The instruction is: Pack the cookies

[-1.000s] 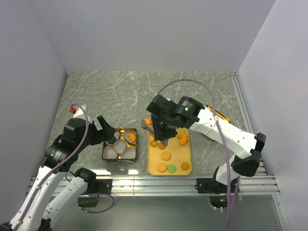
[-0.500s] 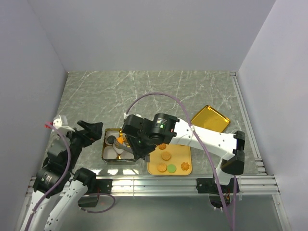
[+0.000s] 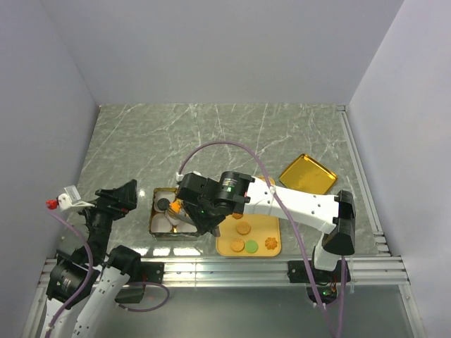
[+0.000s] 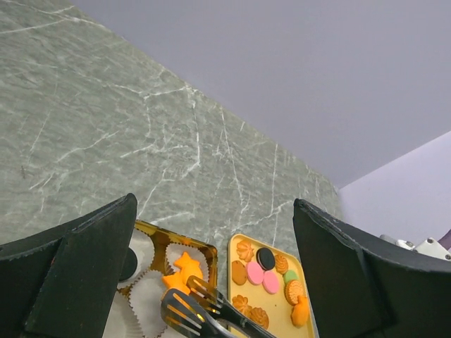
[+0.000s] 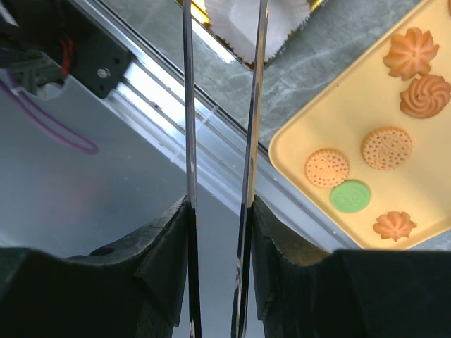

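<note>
Orange cookies sit in one paper-lined compartment of the gold tin, with white paper cups in the compartments beside them. From where I stand the tin rests on the grey-green marble tabletop, near the front edge.

At 3 o'clock of the tin lies a yellow tray holding the other cookies. Seen from above, its near end carries two tan rounds, a green disc and an orange flower shape, while the right arm hides the far end. The left wrist camera shows that end, with a dark chocolate disc, pink discs and more orange-brown pieces.

The right gripper clasps a pair of metal tongs, one finger pressed against the outside of each blade. The blades stand apart. Their slotted tips hang over the tin, just beside the orange cookies, and I see nothing caught between them.

The left gripper is spread wide and holds nothing. It hangs at about 9 o'clock of the tin, apart from it.

A gold lid lies on the tabletop at 1 o'clock of the tray, well clear of both grippers.
</note>
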